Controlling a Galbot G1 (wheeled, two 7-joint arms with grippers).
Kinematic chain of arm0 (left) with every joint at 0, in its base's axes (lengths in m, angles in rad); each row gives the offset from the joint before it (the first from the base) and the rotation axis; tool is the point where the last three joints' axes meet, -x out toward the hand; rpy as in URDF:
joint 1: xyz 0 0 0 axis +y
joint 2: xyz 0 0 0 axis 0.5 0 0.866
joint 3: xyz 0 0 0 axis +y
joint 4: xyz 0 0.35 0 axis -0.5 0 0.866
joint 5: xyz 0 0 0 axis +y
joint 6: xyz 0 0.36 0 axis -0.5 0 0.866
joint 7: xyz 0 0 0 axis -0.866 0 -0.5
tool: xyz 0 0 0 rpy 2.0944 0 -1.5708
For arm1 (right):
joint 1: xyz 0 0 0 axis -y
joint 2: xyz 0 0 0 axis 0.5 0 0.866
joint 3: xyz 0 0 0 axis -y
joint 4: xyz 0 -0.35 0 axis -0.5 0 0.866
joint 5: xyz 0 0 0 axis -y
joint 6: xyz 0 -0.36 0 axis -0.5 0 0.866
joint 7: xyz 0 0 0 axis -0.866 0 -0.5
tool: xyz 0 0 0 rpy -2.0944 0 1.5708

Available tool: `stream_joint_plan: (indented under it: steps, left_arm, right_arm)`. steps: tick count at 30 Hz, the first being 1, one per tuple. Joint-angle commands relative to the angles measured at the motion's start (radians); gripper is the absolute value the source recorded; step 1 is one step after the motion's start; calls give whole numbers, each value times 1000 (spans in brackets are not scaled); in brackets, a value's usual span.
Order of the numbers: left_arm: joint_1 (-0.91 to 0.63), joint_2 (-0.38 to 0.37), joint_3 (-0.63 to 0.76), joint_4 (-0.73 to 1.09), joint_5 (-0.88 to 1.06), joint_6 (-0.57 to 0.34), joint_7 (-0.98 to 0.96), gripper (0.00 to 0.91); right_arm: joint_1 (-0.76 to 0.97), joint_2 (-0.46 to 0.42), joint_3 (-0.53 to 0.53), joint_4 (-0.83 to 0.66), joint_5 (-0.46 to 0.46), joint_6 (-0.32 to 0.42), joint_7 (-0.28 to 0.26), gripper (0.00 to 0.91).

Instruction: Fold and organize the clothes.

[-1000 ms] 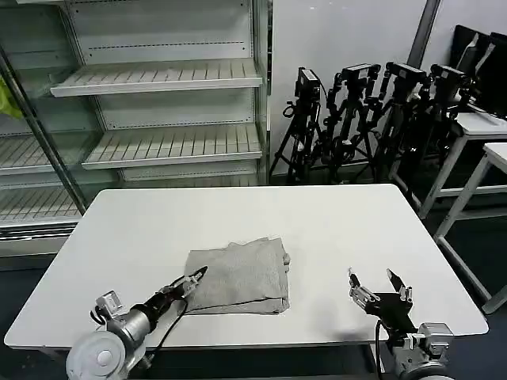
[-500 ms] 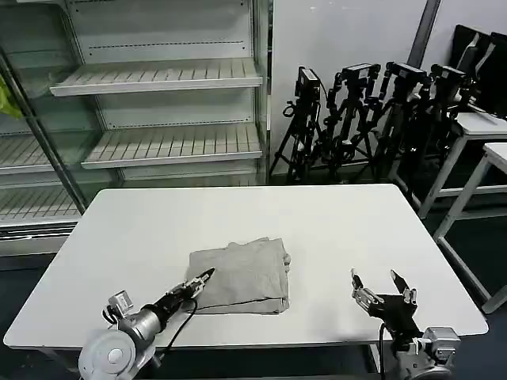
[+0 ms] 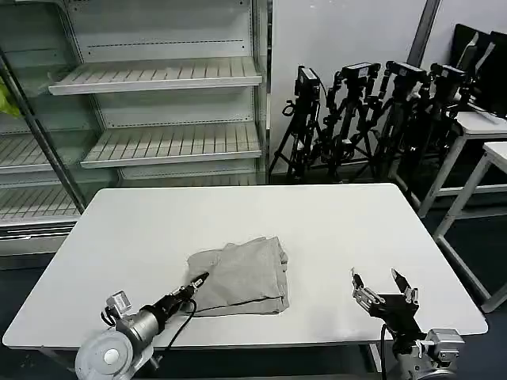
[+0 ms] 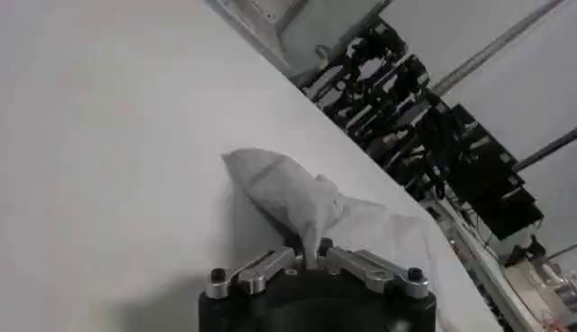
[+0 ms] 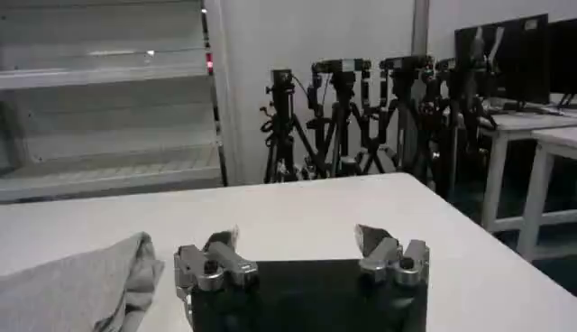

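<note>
The folded T-shirt's near corner has been drawn slightly benchward, pinched in the clenched left end effector, while the right end effector is held released, so tidying appears nearly done.

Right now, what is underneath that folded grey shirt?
The folded grey T-shirt lies on the bare white table. The left gripper pinches its near corner. Whatever lies between its layers is covered. The right gripper waits open, apart.

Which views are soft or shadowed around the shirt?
Head view: even light, thin shadow under the folded light grey cotton T-shirt. Left wrist view: left claw shut on the shirt, its black body out of focus, casting a shadow onto the white table. Right wrist view: open right claw slightly soft.
</note>
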Motion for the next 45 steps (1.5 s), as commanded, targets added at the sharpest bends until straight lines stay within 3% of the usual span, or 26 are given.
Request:
stream_joint_plan:
  steps: [1, 10, 15, 18, 23, 24, 27, 32, 40, 45]
  left_arm:
    - [66, 65, -185, -112, 12, -3, -9, 30]
    - [206, 301, -553, -83, 312, -3, 115, 30]
    - [244, 428, -663, -90, 525, -4, 213, 30]
    - [236, 476, -662, -152, 580, -4, 241, 30]
    - [234, 533, -548, -277, 628, -4, 231, 30]
    - [206, 536, -400, -284, 641, -4, 222, 30]
    - [86, 497, -90, -266, 689, -4, 200, 30]
    - [-215, 281, 338, -65, 772, -2, 170, 30]
    - [-466, -12, 567, 123, 511, -1, 48, 30]
    - [-532, -116, 606, 216, 335, -2, -24, 30]
  right_arm:
    - [12, -5, -2, -5, 9, 1, 0, 907]
    - [91, -26, -31, -42, 27, 0, 0, 907]
    - [145, -35, -64, -72, 29, 1, -1, 907]
    - [173, -38, -82, -87, 29, 2, -2, 907]
    - [177, -35, -102, -90, 22, 10, -1, 907]
    - [180, -32, -111, -94, 10, 11, -2, 907]
    - [163, -20, -123, -87, -24, 17, -4, 907]
    - [127, 9, -125, -98, -100, 35, -8, 907]
    - [42, 35, -74, -82, -144, 43, -12, 907]
    - [20, 45, -49, -72, -145, 45, -12, 907]
